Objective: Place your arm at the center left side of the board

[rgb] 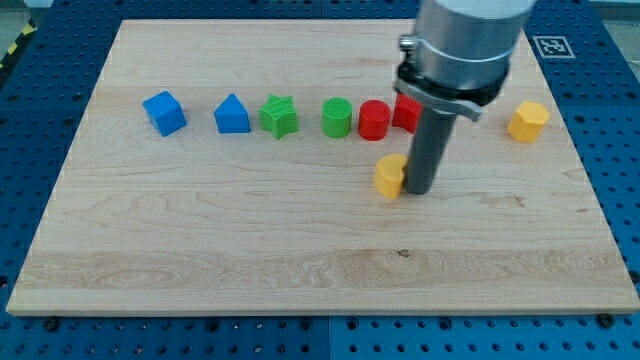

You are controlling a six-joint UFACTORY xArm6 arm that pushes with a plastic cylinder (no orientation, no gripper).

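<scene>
Closest to the camera is just bare wood, the near edge of the board [300,300], with nothing sitting on it until you get up to the small yellow block [390,177] a bit right of the middle. My tip [418,190] is right against that block's right side, touching or as good as touching, but it's moving slowly rather than parked there.

Claw status: there isn't one, it's only a straight dark rod, so nothing to spread or pinch with.

Behind that runs a neat row across the upper half, from the view's left: blue cube [164,112], a blue block with a peaked top [232,115], green star [279,116], green cylinder [337,118], red cylinder [374,120], and another red block [405,112] mostly hidden behind the rod, shape hard to tell. Off on the far right sits a second yellow block [528,121], hexagon-ish, well apart from the rest.

The target here is a spot, not a block: the middle of the left side, which is open wood below the blue cube. My tip is way over on the other half, so I'd say the move has barely begun. My guess is the easy route goes along the lower half, but the yellow block is right in the way on the left, so backing off or skirting it first seems smart unless I want to drag it along.
</scene>
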